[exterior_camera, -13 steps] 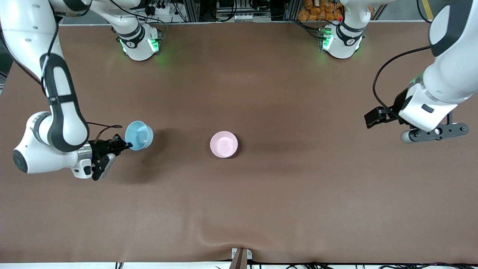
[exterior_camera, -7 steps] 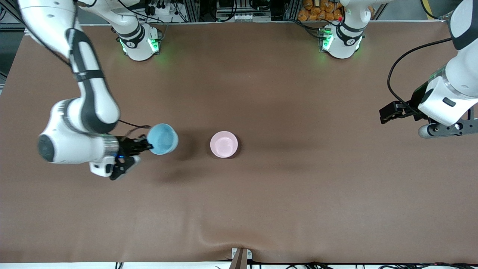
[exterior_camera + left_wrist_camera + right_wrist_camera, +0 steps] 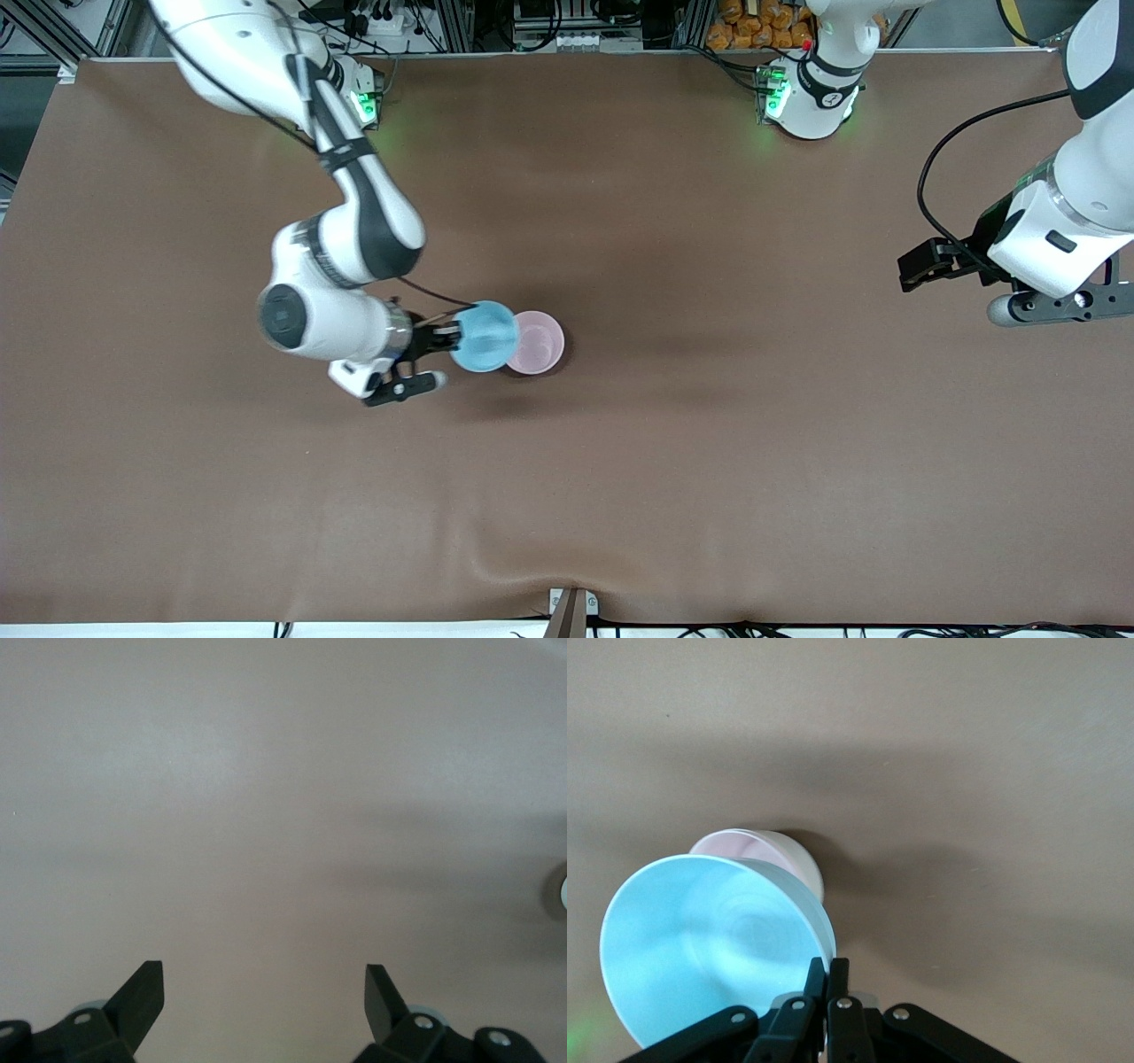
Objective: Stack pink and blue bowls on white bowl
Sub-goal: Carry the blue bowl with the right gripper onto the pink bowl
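So the right claw is pinching the blue bowl by its rim, held tilted over the pink bowl's edge mid-bench. Left claw waits spread wide over the left arm's end.

No readable text, label, brand or number shows on anything here.

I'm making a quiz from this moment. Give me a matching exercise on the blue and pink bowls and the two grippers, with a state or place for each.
1. blue bowl
2. pink bowl
3. left gripper
4. right gripper

a. open over bare table
b. nested in the white bowl
c. held tilted in the air
d. pinching a rim

Pairs: 1-c, 2-b, 3-a, 4-d
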Controlling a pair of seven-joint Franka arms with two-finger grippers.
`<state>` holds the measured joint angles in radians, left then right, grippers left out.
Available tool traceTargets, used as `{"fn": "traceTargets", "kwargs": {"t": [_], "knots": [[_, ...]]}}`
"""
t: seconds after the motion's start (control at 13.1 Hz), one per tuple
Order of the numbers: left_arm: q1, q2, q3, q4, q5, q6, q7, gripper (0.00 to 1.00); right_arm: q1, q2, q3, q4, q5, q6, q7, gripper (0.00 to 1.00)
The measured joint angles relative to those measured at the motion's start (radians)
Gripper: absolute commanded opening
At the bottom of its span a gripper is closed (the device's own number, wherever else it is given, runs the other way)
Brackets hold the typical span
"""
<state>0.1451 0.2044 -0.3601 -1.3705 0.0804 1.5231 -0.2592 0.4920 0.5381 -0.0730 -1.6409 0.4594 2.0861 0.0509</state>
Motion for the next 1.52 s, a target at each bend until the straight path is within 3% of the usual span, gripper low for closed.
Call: {"fn": "traceTargets", "kwargs": {"t": [0.3, 1.22, 1.29, 1.37, 1.45, 1.52], "knots": [[0.032, -0.003, 0.005, 0.0, 0.0, 0.0, 0.063, 1.0, 0.068, 0.031, -0.001, -0.002, 0.0, 0.056, 0.195, 0.0], [0.053, -0.022, -0.001, 0.0, 0.0, -0.034, 0.065, 1.0, 0.082, 0.074, -0.007, -0.002, 0.0, 0.081, 0.231, 0.0], [0.053, -0.023, -0.002, 0.0, 0.0, -0.034, 0.065, 1.0, 0.084, 0.076, -0.006, -0.003, 0.0, 0.083, 0.232, 0.32], [0.053, -0.023, -0.002, 0.0, 0.0, -0.034, 0.065, 1.0, 0.085, 0.078, -0.006, -0.003, 0.0, 0.083, 0.234, 0.88], [0.053, -0.024, -0.002, 0.0, 0.0, -0.034, 0.065, 1.0, 0.086, 0.079, -0.006, -0.003, 0.001, 0.083, 0.235, 1.0], [0.054, -0.028, 0.0, 0.0, 0.0, -0.035, 0.065, 1.0, 0.086, 0.081, -0.006, -0.003, 0.001, 0.084, 0.236, 1.0]]}}
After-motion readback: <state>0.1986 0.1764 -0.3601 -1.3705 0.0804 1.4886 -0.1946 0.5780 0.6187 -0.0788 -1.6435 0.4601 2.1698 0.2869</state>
